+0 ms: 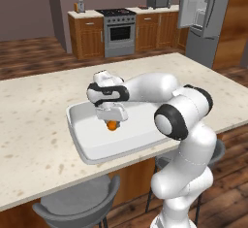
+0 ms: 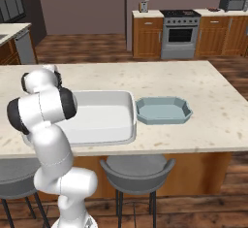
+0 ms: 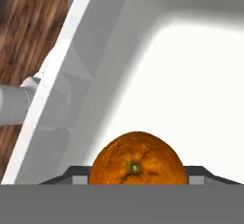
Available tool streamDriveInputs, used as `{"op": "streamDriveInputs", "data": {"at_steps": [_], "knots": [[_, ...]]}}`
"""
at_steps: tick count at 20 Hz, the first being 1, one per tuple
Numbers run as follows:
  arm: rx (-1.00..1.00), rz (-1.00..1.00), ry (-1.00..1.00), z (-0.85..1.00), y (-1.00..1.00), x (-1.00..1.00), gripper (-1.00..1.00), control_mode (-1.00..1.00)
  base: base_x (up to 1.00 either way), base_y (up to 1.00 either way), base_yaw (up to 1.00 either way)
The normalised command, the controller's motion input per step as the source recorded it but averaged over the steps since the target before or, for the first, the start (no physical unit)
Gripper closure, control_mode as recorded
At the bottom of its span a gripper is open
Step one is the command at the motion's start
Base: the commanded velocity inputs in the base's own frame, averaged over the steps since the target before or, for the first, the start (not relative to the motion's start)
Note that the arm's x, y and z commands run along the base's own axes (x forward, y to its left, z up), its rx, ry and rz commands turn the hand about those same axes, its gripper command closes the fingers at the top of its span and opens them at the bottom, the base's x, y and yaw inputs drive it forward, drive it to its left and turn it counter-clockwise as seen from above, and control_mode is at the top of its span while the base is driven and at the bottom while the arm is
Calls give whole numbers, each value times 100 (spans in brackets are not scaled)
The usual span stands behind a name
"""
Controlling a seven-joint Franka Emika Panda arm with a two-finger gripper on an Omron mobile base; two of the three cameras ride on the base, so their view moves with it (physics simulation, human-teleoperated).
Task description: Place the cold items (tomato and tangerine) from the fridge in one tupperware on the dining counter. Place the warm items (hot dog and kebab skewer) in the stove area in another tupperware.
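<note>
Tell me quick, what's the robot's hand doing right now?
Hand: closed on the tangerine, low inside the white tupperware.

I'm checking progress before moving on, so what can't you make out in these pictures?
- Pincer grip on the tangerine: left base view, hand covers the fingers; hand view, bottom edge cuts them.
- Tray left part: right base view, arm covers it.
- Fridge shelves: left base view, too small.

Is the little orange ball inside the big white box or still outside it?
Inside. The tangerine sits low within the white tupperware's raised rim, between the gripper fingers. Whether it touches the floor, I cannot tell.
</note>
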Motion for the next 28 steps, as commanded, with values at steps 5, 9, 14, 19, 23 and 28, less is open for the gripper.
{"op": "streamDriveInputs", "data": {"at_steps": [5, 9, 14, 19, 23, 28], "knots": [[0, 24, -1, -49, 16, 17, 100, -100, 0, 0, 0], [2, 12, -12, -39, 1, 19, 100, -100, 0, 0, 0], [2, 12, -6, -38, 0, 23, 100, -100, 0, 0, 0], [9, 15, -16, -44, 0, 15, -100, -100, 0, 0, 0], [14, 9, -20, -20, 0, 2, -100, -100, 0, 0, 0], [0, 0, -5, 14, 0, -13, -100, -100, 0, 0, 0]]}}
